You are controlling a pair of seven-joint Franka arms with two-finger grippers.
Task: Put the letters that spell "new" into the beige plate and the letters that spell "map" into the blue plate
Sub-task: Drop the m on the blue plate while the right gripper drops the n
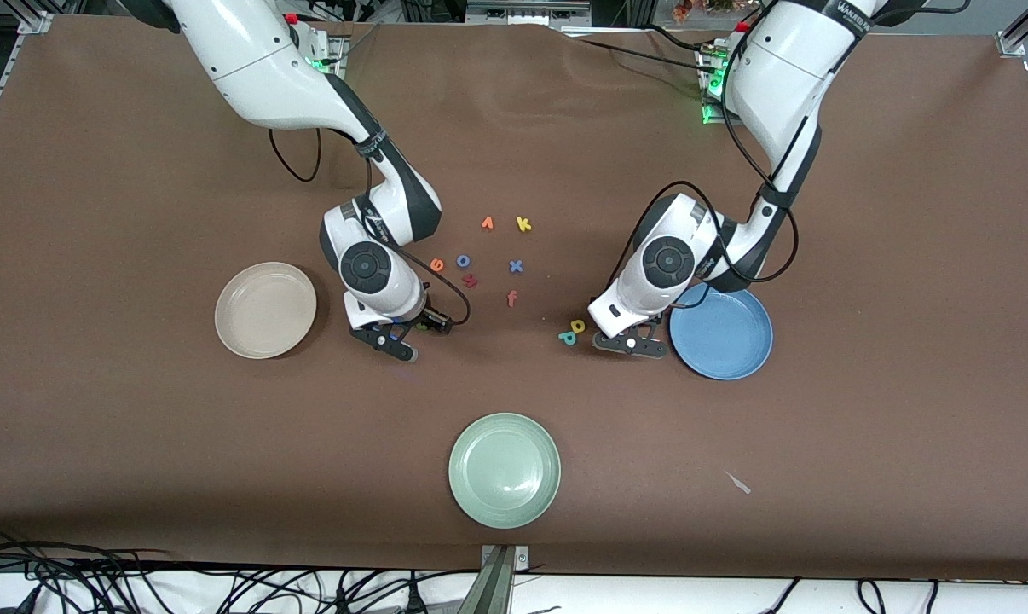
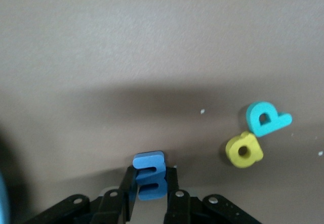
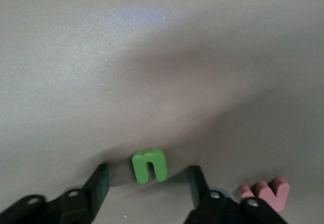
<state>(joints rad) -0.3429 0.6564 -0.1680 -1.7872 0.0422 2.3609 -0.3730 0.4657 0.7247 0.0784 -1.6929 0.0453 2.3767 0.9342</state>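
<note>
Green n [image 3: 150,165], pink w [image 3: 266,193] hidden in front view (under arm).

I see even, bright overhead light on the brown table [image 1: 139,426], soft arm shadows in my wrist views, and slightly blurred close foreground there.

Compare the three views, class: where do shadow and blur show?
Front view: sharp, even light, soft shadow beside the beige plate. Left wrist view: a dark shadow band above the blue m. Right wrist view: hazy; the green n and pink w look soft.
</note>
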